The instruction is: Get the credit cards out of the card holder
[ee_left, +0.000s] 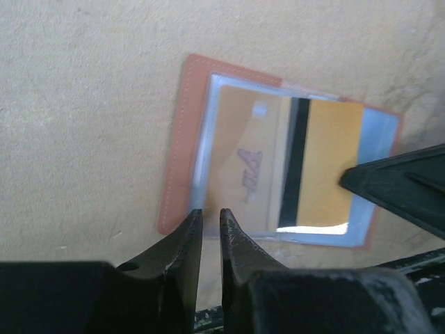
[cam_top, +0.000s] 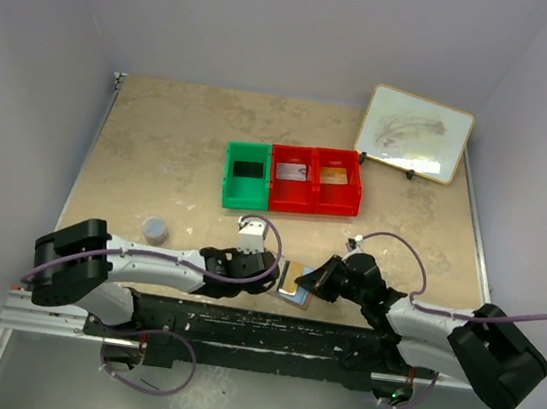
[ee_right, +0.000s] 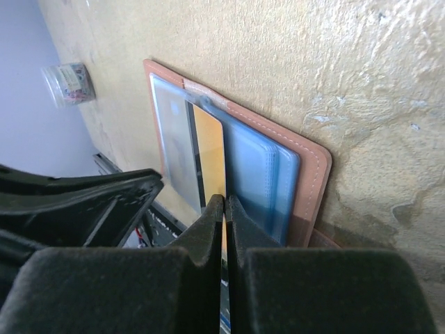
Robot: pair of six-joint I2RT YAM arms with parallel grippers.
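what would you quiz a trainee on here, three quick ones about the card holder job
1. True or false: the right gripper is shut on the gold-yellow card.
2. The leftmost bin in the row is: A red, B green, C blue.
3. Fill in: the card holder lies ____ (open or folded shut).

Key: 1 true; 2 B; 3 open
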